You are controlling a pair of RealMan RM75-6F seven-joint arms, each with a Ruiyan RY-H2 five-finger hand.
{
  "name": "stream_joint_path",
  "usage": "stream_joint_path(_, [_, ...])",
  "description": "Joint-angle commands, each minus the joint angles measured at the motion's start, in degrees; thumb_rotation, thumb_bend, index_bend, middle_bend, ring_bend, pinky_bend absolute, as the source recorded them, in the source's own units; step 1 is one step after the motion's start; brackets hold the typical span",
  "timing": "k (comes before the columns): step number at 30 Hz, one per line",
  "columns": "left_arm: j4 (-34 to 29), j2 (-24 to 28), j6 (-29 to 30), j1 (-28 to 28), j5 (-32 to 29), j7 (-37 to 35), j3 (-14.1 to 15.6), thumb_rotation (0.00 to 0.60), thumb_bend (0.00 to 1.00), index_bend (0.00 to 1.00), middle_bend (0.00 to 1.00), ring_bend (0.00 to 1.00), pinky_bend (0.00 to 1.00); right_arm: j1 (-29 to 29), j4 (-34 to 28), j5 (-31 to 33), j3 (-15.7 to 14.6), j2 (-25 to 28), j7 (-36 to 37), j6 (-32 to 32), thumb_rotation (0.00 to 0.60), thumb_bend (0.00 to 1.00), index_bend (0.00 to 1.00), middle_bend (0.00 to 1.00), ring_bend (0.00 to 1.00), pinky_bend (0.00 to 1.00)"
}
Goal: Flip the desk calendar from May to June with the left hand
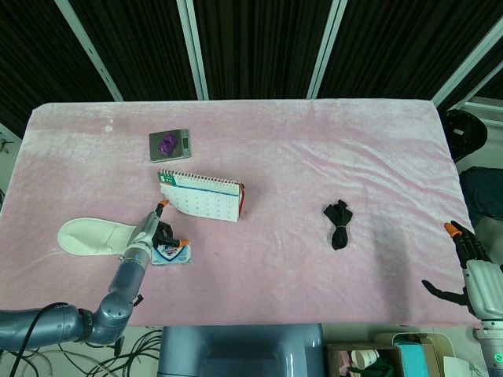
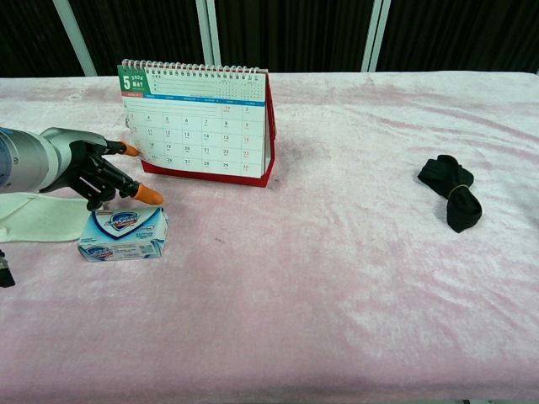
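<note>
The desk calendar (image 1: pixel 203 196) (image 2: pixel 202 122) stands upright on the pink cloth, red-based, showing its May page with a big 5 in a green corner. My left hand (image 1: pixel 158 230) (image 2: pixel 103 171) hovers just left of the calendar's lower left corner, fingers spread. One orange fingertip (image 2: pixel 129 149) reaches the edge of the page; whether it touches is unclear. It holds nothing. My right hand (image 1: pixel 469 259) stays at the table's right edge, fingers spread and empty, far from the calendar. The chest view does not show it.
A boxed soap bar (image 2: pixel 123 234) (image 1: pixel 171 253) lies right under my left hand. A white slipper (image 1: pixel 90 236) lies to its left. A small scale with a purple object (image 1: pixel 169 144) sits behind the calendar. A black bundled strap (image 2: pixel 453 191) (image 1: pixel 339 224) lies to the right.
</note>
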Motion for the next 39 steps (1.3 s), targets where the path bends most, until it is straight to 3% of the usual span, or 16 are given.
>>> stream_joint_path(1, [0.0, 0.0, 0.0, 0.0, 0.0, 0.0, 0.0, 0.600, 0.15, 0.00, 0.74, 0.77, 0.77, 0.0, 0.0, 0.0, 0.0, 0.0, 0.0, 0.0, 0.600, 0.08, 0.00, 0.00, 0.00, 0.10])
stream_joint_path(39, [-0.5, 0.6, 0.1, 0.3, -0.1, -0.3, -0.3, 0.600, 0.15, 0.00, 0.74, 0.77, 0.77, 0.2, -0.2, -0.2, -0.1, -0.1, -0.3, -0.2, 0.600, 0.08, 0.00, 0.00, 0.00, 0.10])
